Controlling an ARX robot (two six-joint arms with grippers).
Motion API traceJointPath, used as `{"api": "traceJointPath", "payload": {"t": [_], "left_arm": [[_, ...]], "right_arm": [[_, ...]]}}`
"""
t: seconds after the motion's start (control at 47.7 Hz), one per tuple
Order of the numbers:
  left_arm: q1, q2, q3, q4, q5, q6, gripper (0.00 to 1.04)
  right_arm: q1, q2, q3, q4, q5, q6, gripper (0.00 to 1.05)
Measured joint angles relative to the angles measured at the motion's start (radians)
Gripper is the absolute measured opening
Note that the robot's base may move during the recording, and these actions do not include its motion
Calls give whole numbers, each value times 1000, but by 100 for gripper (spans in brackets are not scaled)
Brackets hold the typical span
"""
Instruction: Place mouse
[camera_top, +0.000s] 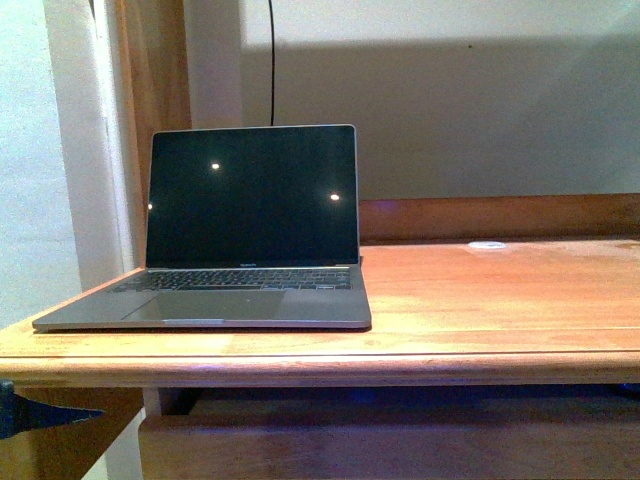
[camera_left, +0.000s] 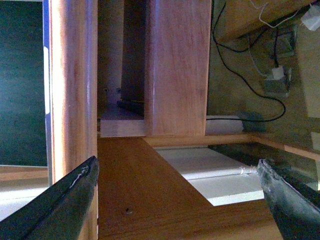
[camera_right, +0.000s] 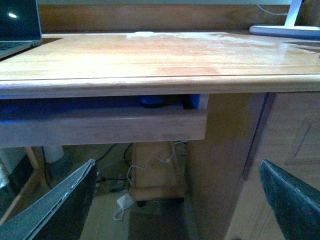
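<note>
In the right wrist view, a small dark domed shape, apparently the mouse (camera_right: 152, 101), lies in the pull-out tray (camera_right: 100, 127) just under the wooden desktop (camera_right: 165, 55), lit by blue light. My right gripper (camera_right: 177, 167) hangs open below and in front of that tray, with nothing between its fingers. My left gripper (camera_left: 177, 167) is also open and empty. It is down beside the desk's wooden legs (camera_left: 175, 65), facing a brown board. The front view shows no clear mouse, only a blue glow under the desk edge (camera_top: 400, 388).
An open laptop (camera_top: 250, 200) with a dark screen stands on the desk's left half (camera_top: 480, 300). A small white disc (camera_top: 488, 244) lies near the back rail. A white lamp base (camera_right: 285, 30) sits at the far right. Cables and a power brick (camera_right: 122, 202) lie on the floor.
</note>
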Motion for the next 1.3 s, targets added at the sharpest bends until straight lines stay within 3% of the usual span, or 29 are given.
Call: {"api": "traceJointPath", "payload": {"t": [0.545,0.838,1.131,1.299], "left_arm": [[3,274,174,120,79,-10,97],[-71,367,271,128,97,-36,97],[-94,393,311,68,91,-35,97],[-117,338,324,-98,43,-103,97]], "right_arm": [[0,0,0,0,0,0,97],[0,0,0,0,0,0,97],[0,0,0,0,0,0,97],[0,0,0,0,0,0,97]]}}
